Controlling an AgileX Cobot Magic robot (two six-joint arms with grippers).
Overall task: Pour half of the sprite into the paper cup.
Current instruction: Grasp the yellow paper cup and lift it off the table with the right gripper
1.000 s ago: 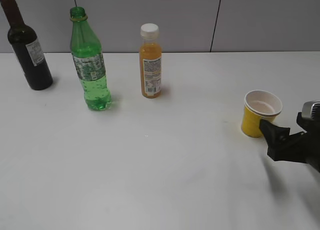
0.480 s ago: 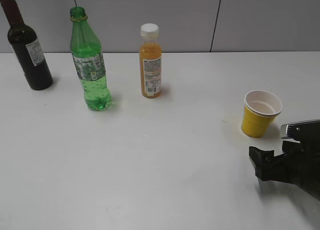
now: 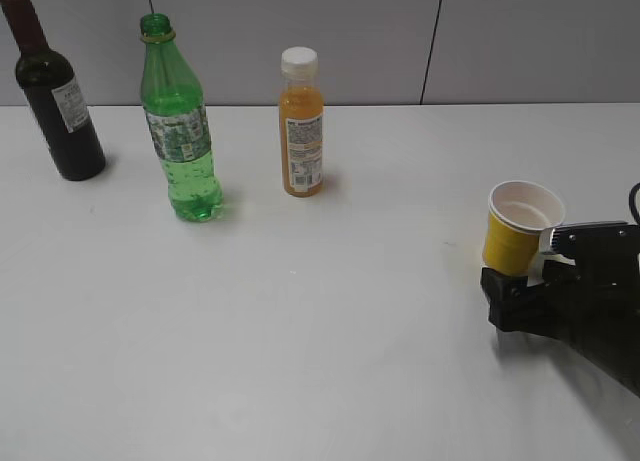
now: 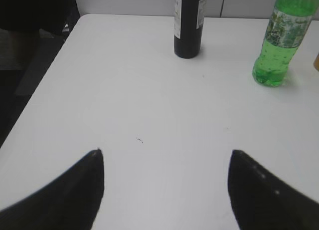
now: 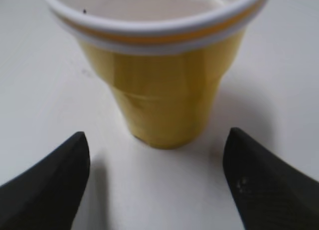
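Note:
The sprite (image 3: pixel 178 131), a clear-green bottle with no cap, stands upright at the back left of the white table; it also shows in the left wrist view (image 4: pixel 280 43) at the upper right. The yellow paper cup (image 3: pixel 517 229) stands upright at the right. My right gripper (image 3: pixel 518 283) is open and sits low just in front of the cup; in the right wrist view the cup (image 5: pixel 159 85) stands close ahead of the open fingers (image 5: pixel 157 140), untouched. My left gripper (image 4: pixel 166 157) is open and empty over bare table, out of the exterior view.
A dark wine bottle (image 3: pixel 55 96) stands at the back left, also seen in the left wrist view (image 4: pixel 189 23). An orange juice bottle (image 3: pixel 301 126) with a white cap stands right of the sprite. The table's left edge (image 4: pixel 45 85) drops off beside the left gripper.
My right gripper dropped back from beside the cup, then moved left and forward to sit directly in front of it. The bottles and cup have not moved.

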